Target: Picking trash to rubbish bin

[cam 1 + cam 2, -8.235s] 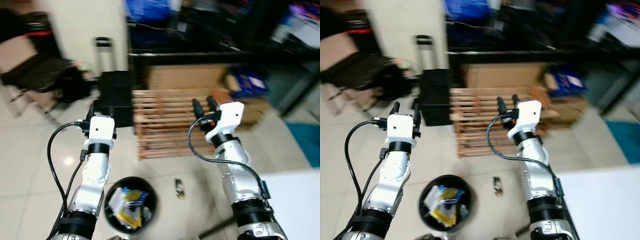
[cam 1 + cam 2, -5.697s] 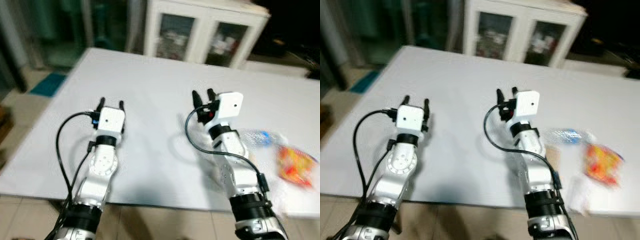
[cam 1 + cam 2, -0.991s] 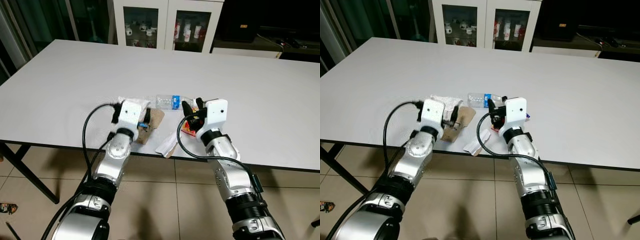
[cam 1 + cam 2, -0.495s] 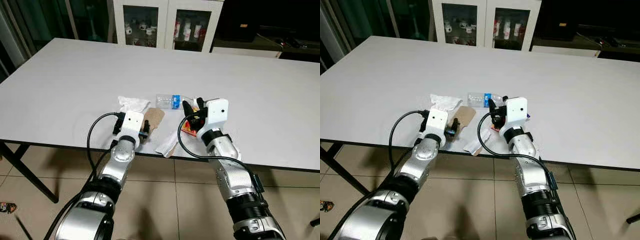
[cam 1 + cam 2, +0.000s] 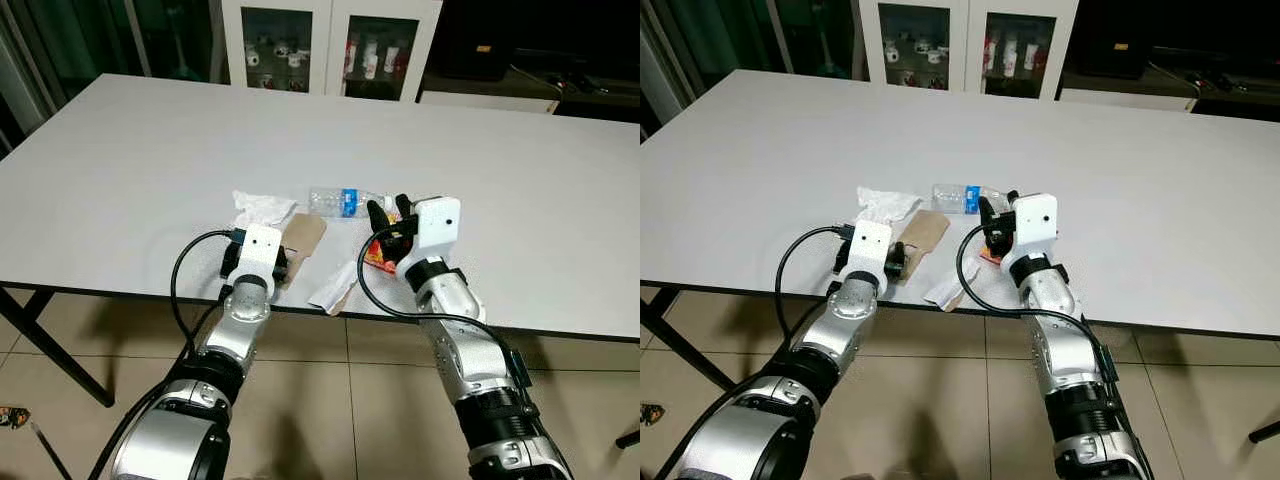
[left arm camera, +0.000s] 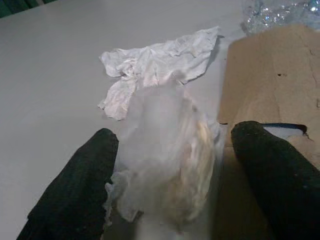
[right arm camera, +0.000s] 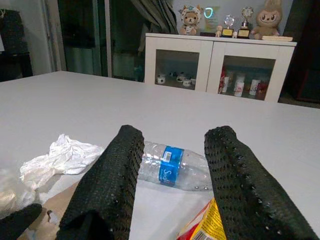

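Thin clear plastic wrap [image 6: 167,165] sits between the spread fingers of the left gripper [image 6: 170,180] at the table [image 5: 120,160] edge, so close gently and low; farther on, the right gripper [image 7: 172,170], jaws apart, faces the bottle [image 7: 172,170].

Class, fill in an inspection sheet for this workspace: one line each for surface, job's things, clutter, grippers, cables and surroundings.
Surface: large white table, trash grouped near its front edge.
Job's things: clear plastic bottle with a blue label; crumpled white tissue; flat brown cardboard piece; red-and-yellow snack wrapper; white paper scrap at the edge; translucent plastic wad.
Clutter: nothing seen.
Grippers: left gripper open, fingers either side of the plastic wad; right gripper open, facing the bottle.
Cables: black cables looped beside both forearms.
Surroundings: white glass-door cabinet behind; tiled floor below.
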Controlling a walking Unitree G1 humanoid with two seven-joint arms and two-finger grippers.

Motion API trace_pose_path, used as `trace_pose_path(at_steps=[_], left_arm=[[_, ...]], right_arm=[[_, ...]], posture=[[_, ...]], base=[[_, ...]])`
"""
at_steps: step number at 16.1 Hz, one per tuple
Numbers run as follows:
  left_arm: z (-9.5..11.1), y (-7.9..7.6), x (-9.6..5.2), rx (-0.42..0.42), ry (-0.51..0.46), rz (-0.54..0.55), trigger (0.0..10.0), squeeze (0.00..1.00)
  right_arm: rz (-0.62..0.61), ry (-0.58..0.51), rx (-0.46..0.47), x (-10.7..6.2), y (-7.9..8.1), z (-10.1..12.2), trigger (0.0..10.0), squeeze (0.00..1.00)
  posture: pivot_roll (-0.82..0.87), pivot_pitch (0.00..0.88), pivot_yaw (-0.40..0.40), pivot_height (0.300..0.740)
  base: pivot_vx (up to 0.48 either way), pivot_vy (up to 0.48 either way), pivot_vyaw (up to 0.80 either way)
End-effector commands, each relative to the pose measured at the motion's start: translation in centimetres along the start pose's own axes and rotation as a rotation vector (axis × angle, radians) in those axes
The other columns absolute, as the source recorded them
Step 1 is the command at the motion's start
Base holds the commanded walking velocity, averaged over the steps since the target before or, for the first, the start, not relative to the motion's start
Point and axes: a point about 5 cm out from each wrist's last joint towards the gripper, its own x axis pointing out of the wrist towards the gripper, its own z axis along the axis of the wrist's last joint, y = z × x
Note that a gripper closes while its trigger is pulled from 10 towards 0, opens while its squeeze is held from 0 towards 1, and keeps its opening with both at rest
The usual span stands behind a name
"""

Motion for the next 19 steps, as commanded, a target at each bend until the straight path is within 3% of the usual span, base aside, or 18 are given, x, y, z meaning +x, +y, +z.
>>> trace_pose_path(at_steps=[1, 9, 19], left_arm=[[0.2, -0.4, 0.1, -0.007, 0.014, -0.001, 0.0, 0.00], [1.0, -0.4, 0.3, 0.001, -0.021, -0.006, 0.0, 0.00], [2.2, 0.8, 0.5, 0.009, -0.094, 0.035, 0.0, 0.00]], right_arm=[[0.001, 0.007, 0.003, -0.1, -0.1, 0.1, 10.0, 0.00], [0.005, 0.025, -0.004, 0.1, -0.1, -0.1, 10.0, 0.00], [-0.018, 0.118, -0.037, 0.4, -0.3, -1.6, 10.0, 0.00]], posture=[[-0.03, 0.029, -0.062, 0.740], [-0.02, 0.015, -0.061, 0.740], [0.00, 0.006, -0.054, 0.740]], base=[[0.000, 0.000, 0.00], [0.000, 0.000, 0.00], [0.000, 0.000, 0.00]])
